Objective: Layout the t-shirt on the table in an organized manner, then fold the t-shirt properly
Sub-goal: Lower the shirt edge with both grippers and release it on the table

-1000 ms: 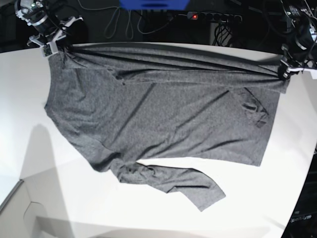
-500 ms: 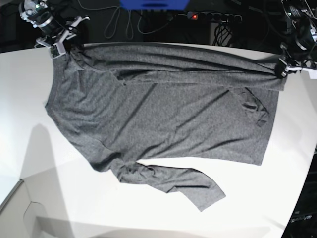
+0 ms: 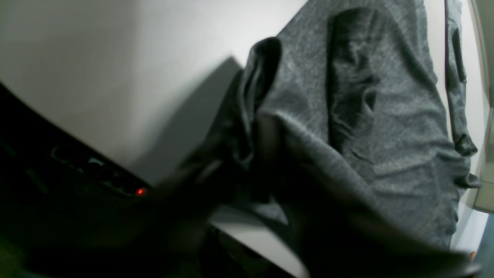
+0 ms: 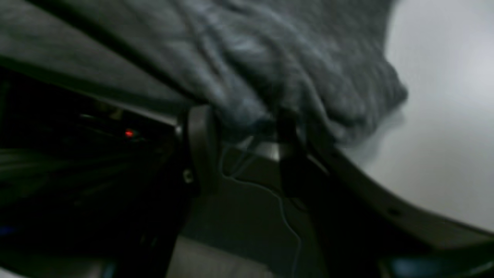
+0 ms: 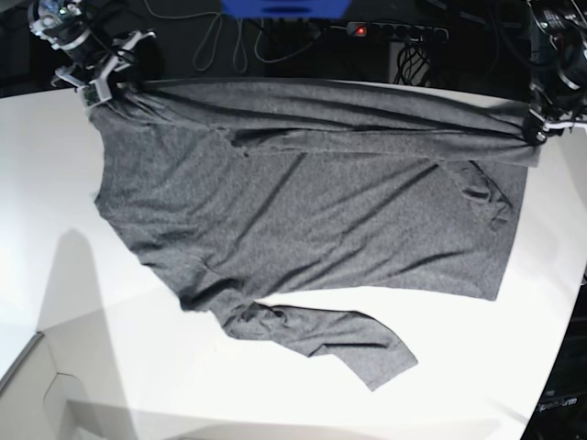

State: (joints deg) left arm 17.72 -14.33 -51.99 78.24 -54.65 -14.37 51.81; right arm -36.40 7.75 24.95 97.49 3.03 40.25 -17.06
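Currently found the t-shirt [image 5: 303, 202] lying across the middle of the table [image 5: 55, 183], mostly flat, with its far border drawn into a long taut ridge along the table's far edge. Noted one long sleeve [image 5: 321, 335] twisted and trailing toward the table's near edge, and a small pucker of cloth toward the table's right side. Located the right gripper [image 5: 96, 82] at the table's far left corner, at one end of that ridge; seen from its wrist camera with jaws parted, fingers [image 4: 200, 146] well apart, bunched knit draped over the tips rather than pinched. Located the left gripper [image 5: 543, 124] at the table's far right edge, against the other end of the ridge; cannot tell from the dark, blurred wrist view whether spread or clamped, though with cloth still bunched at the fingertips. Judged as the close of the spreading step, with folding not yet begun. Risks recorded: snagging of loose knit on a fingertip during withdrawal, dragging a corner off the table's far edge; uneven letting-go, leaving the ridge doubled over instead of flat; overhang at the far edge, letting cloth slide off the table under its own weight; carrying the twisted sleeve and the pucker into the fold as creases.
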